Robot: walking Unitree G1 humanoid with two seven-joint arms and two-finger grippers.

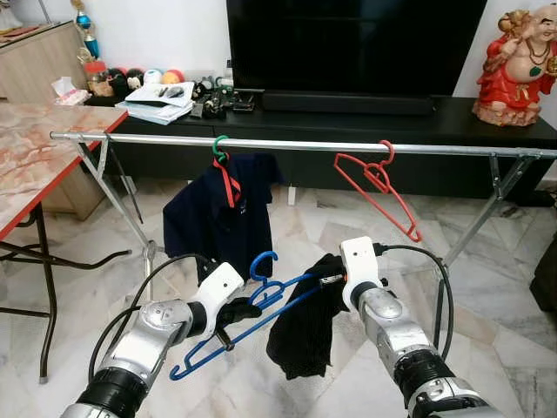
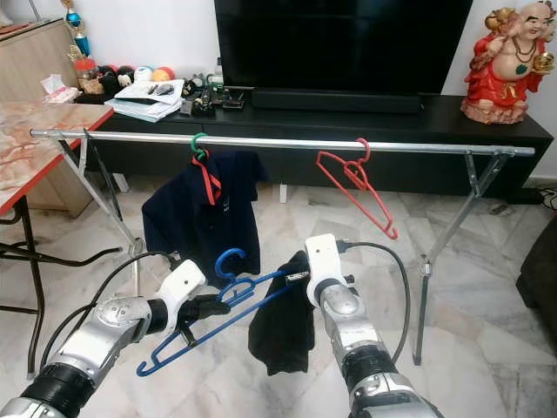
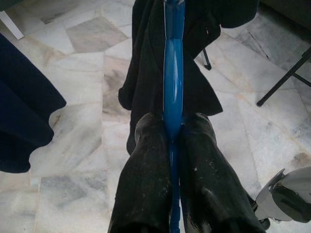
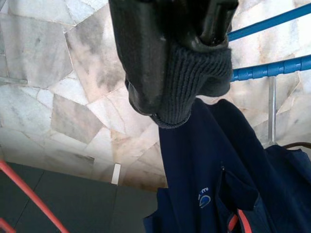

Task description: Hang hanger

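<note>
- Left gripper (image 1: pixel 233 312) has its two black fingers (image 3: pixel 146 160) squeezed tight on the bar of the blue hanger (image 1: pixel 252 312), low in front of the rail.
- Black garment (image 1: pixel 306 326) droops from that hanger's far end, between the two arms.
- Right gripper (image 1: pixel 335 280) is pinched onto the garment's knit edge, beside the hanger.
- Behind, the metal rail (image 1: pixel 296 145) carries a navy shirt (image 1: pixel 218 218) and a bare red hanger (image 1: pixel 376 185).
</note>
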